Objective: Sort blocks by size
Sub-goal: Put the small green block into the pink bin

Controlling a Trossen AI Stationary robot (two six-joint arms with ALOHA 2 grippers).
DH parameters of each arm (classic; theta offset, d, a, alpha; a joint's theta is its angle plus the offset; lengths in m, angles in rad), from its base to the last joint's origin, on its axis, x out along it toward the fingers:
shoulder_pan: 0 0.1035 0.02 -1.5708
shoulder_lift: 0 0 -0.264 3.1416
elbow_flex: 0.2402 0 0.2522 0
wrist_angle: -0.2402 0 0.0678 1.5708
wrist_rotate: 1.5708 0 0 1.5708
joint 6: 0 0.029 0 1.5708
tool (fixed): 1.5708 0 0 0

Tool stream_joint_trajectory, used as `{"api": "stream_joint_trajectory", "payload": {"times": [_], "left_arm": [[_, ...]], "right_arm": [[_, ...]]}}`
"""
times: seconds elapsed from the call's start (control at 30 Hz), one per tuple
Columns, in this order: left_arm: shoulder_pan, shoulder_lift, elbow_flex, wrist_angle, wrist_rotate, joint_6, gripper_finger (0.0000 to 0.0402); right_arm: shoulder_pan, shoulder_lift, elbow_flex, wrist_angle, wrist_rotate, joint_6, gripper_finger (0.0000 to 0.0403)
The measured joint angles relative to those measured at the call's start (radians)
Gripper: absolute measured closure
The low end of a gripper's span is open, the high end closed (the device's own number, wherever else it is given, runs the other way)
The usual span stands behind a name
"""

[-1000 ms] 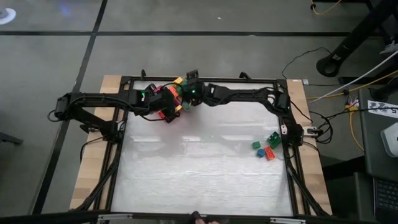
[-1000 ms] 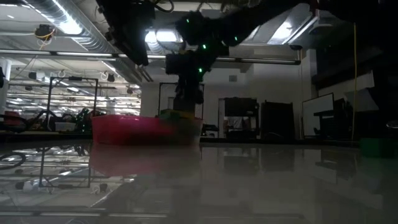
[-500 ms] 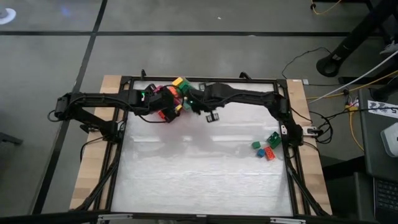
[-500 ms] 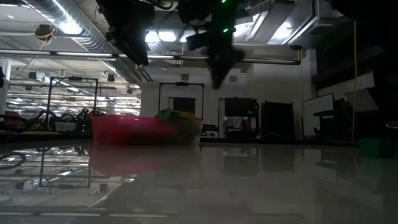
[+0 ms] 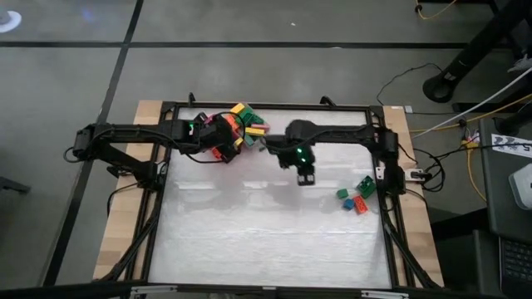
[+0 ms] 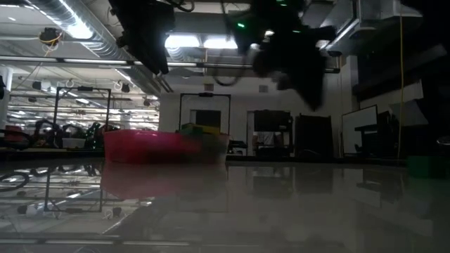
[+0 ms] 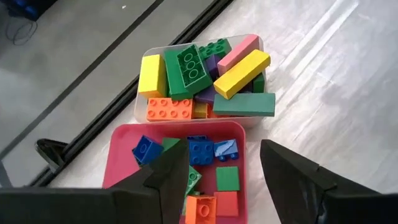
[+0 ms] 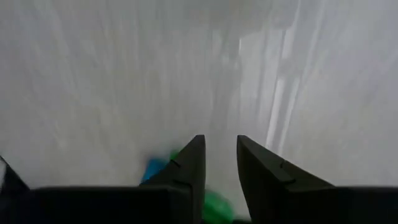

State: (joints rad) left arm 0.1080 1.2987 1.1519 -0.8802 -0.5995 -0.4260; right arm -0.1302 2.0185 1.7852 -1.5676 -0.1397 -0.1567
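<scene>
Blocks (image 7: 205,81) fill the clear tray (image 7: 142,112) and pink tray (image 7: 118,146) beneath the partly open left gripper (image 7: 217,171). Right gripper (image 8: 217,162), narrowly parted and empty, hangs mid-table near four loose blocks (image 5: 355,195).

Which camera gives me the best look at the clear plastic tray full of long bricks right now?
The left wrist view: the clear plastic tray lies open beneath it, its long bricks separable. The high view shows the tray small, partly under the left arm. The low view shows only its side, dark. The right wrist view misses it.
</scene>
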Motion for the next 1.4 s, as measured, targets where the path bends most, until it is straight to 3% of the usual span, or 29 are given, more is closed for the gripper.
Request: {"api": "stream_joint_trajectory", "payload": {"times": [0.2,0.4,0.57,0.77,1.2,1.4], "left_arm": [[-0.004,0.0,0.0,0.001,0.0,-0.024,0.0218],[-0.003,0.003,0.0,0.003,0.0,-0.057,0.0218],[-0.003,0.01,0.0,0.007,0.0,-0.059,0.0218],[-0.003,0.013,0.0,0.007,0.0,-0.059,0.0218],[-0.003,0.013,0.0,0.007,0.0,-0.071,0.0218],[-0.003,0.013,0.0,0.006,0.0,-0.072,0.0218]], "right_arm": [[0.054,-0.203,-0.322,0.019,0.007,0.159,0.0313],[0.148,-0.412,-0.61,0.219,0.04,0.366,0.0313],[0.235,-0.475,-0.777,0.344,0.041,0.473,0.0313],[0.296,-0.452,-0.866,0.395,0.04,0.498,0.0313],[0.294,-0.437,-0.869,0.392,0.044,0.493,0.0312],[0.293,-0.437,-0.869,0.392,0.285,0.556,0.0299]]}}
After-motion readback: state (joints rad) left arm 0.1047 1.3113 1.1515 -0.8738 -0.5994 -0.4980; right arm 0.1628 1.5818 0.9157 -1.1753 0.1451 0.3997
